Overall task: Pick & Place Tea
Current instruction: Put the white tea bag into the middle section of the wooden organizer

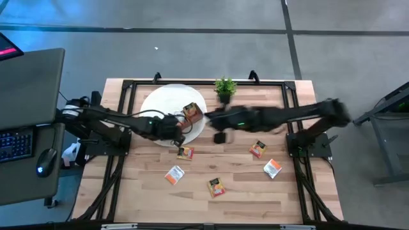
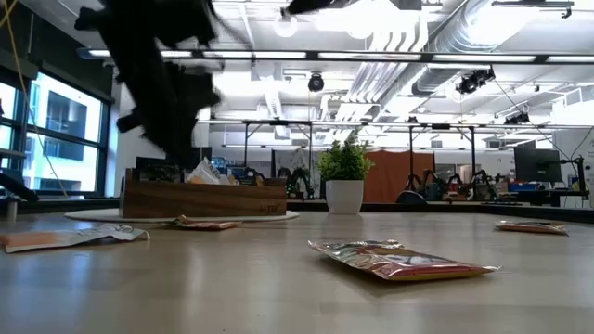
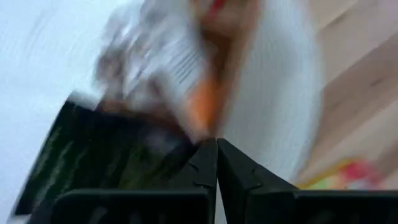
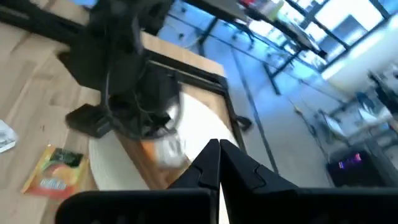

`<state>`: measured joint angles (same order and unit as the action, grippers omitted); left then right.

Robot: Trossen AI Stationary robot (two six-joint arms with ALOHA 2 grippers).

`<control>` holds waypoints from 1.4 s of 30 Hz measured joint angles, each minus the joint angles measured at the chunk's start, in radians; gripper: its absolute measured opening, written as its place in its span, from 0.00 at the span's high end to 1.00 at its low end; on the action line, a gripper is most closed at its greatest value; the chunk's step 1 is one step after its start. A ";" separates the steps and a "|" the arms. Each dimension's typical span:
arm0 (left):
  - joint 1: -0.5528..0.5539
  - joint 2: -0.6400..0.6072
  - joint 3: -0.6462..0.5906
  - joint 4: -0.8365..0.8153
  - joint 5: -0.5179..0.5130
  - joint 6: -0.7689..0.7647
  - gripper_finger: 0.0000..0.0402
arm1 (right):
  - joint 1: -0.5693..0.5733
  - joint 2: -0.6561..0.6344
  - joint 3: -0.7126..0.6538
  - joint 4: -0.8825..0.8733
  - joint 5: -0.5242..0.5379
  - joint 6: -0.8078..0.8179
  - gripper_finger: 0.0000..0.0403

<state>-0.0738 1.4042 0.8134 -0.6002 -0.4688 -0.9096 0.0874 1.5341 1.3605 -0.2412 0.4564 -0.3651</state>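
A brown wooden box (image 1: 190, 114) stands on a white round plate (image 1: 160, 105) and holds sachets, one sticking up (image 2: 204, 172). Orange-yellow tea sachets lie flat on the table (image 1: 185, 152), (image 1: 174, 174), (image 1: 216, 186), (image 1: 257, 149), (image 1: 272, 168). My left gripper (image 1: 181, 133) hovers over the near-left end of the box, shut (image 3: 216, 149), with a dark green sachet between its fingertips. My right gripper (image 1: 208, 117) is just right of the box, raised and also shut (image 4: 217, 152). A small dark square (image 1: 220, 136) shows near it; I cannot tell whether it is a dark sachet.
A small green potted plant (image 1: 224, 88) stands at the table's far edge, right of the plate. A black frame (image 1: 128, 86) runs along the table's edges. Bare wood lies along the near edge. A desk with keyboard and mouse (image 1: 25, 140) stands beyond the table's left side.
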 joint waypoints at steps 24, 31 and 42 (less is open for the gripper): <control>0.114 0.047 0.019 0.091 0.042 0.040 1.00 | 0.129 -0.370 -0.651 0.477 -0.031 0.274 1.00; 0.115 0.046 0.034 0.106 -0.011 0.041 1.00 | 0.130 -0.369 -0.650 0.467 -0.086 0.278 1.00; 0.176 0.081 0.035 0.102 0.017 0.041 1.00 | 0.130 -0.369 -0.651 0.470 -0.093 0.278 1.00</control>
<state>0.1026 1.4850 0.8486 -0.4980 -0.4514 -0.8688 0.2173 1.1648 0.7100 0.2291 0.3637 -0.0868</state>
